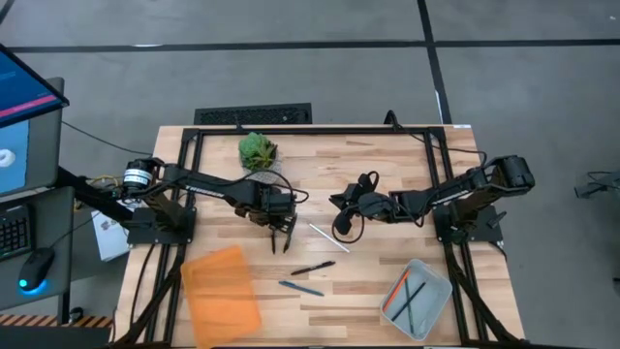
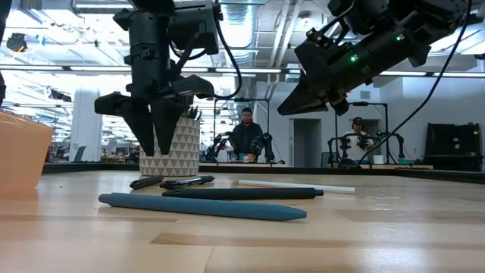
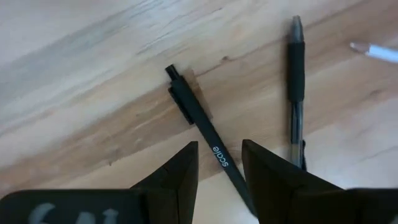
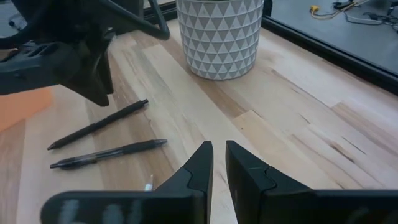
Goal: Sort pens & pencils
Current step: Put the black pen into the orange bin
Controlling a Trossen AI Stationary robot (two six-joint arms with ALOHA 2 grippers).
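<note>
1. Left claw (image 3: 219, 168) hangs open right over a black pen (image 3: 202, 127) on the table (image 3: 74, 74); pen's long axis crosses the gap slantwise.
2. Right claw (image 4: 219, 163), nearly closed and empty, sits farther off.

The left fingers (image 3: 180, 180) are covering a black pen's (image 3: 199, 127) tip; an edge is cropping the white pencil (image 3: 376, 52).

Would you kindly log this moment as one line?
left tool: open, above black pen | right tool: empty, mid-table | grey tray: holds pencils
</note>
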